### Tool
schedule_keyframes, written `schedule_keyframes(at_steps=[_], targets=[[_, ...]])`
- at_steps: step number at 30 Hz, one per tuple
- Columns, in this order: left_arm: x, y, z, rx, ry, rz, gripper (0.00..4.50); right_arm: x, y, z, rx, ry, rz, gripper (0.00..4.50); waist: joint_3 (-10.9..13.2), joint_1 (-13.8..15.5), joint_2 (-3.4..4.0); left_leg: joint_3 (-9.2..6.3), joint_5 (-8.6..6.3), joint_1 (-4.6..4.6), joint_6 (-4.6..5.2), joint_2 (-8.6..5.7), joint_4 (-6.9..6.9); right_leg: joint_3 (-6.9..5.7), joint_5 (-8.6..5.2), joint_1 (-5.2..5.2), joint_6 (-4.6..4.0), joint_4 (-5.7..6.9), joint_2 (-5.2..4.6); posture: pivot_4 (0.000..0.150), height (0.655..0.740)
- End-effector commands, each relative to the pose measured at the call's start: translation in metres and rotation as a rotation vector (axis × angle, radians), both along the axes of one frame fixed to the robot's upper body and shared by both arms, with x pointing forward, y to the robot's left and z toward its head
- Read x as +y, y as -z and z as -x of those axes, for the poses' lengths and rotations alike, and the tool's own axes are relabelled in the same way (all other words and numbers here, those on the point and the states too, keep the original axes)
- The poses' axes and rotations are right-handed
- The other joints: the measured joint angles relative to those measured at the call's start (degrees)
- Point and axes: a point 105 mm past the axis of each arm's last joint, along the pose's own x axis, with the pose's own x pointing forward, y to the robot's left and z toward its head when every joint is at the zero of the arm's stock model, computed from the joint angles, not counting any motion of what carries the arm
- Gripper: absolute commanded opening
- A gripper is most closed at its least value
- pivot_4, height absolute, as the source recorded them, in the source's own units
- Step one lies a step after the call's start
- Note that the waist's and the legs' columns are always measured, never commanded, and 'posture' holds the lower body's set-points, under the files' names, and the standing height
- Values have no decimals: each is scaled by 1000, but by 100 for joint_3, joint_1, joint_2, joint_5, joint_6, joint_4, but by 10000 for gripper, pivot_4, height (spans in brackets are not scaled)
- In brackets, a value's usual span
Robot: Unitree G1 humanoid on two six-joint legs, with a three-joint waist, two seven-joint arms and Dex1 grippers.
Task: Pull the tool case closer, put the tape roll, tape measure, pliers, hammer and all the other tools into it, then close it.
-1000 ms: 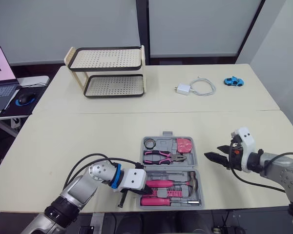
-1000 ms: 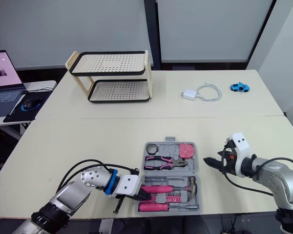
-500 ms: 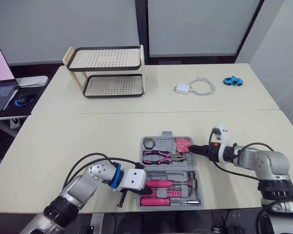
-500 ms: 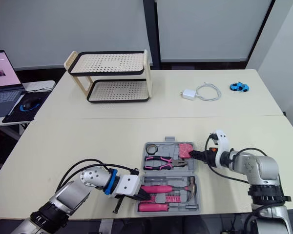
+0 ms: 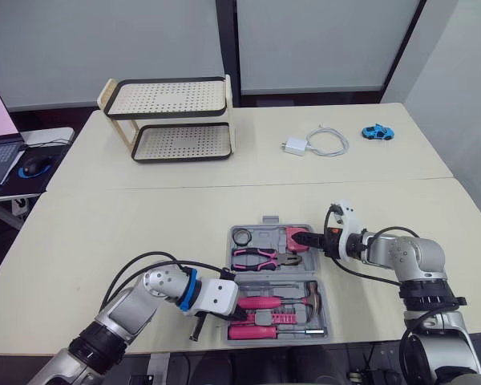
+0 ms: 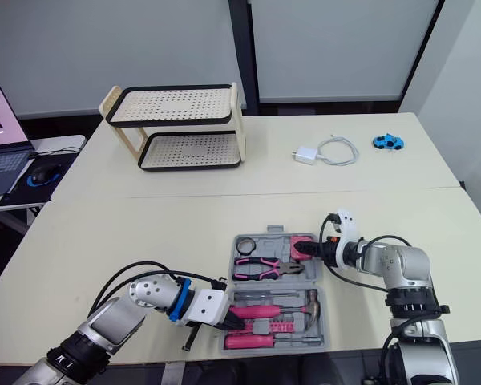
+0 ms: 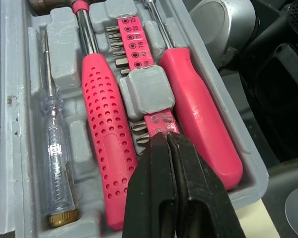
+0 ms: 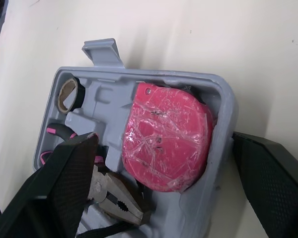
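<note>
1. Open tool case (image 8: pixel 223 129), lower centre of head view, tools inside.
2. R gripper (image 5: pixel 303 239): fingers wide apart, straddling case's right wall w/ pink tape measure (image 8: pixel 166 144) btw them.
3. L gripper (image 7: pixel 165 141): fingers pressed together, holding nothing, tips over bit rack (image 7: pixel 131 47) btw pink hammer and screwdriver.

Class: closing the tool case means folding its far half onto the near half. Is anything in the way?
The left hand, shut, lies over the near half of the tool case, above the bit holder, blocking the fold.
</note>
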Motion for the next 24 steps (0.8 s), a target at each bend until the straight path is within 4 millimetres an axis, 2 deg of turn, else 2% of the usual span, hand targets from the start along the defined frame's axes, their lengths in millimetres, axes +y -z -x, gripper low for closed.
schedule_keyframes(at_steps=[1,15,24], targets=[[12,18,8,40,2,-89,0,8,-7,-5,-42,-20,-22,44616,0,-23,0,0,0,0,0,0,0,0,0,0,0,0,0,1500,7400],[16,24,13,54,27,-113,0,20,-27,-5,-234,-160,-38,44616,0,-76,1,0,0,-1,0,0,-4,7,0,-7,0,0,0,1500,7400],[18,25,16,58,39,-123,0,17,-22,-11,-260,-170,6,44616,1,-76,1,-1,0,-1,0,0,-4,7,0,-8,0,0,0,1500,7400]])
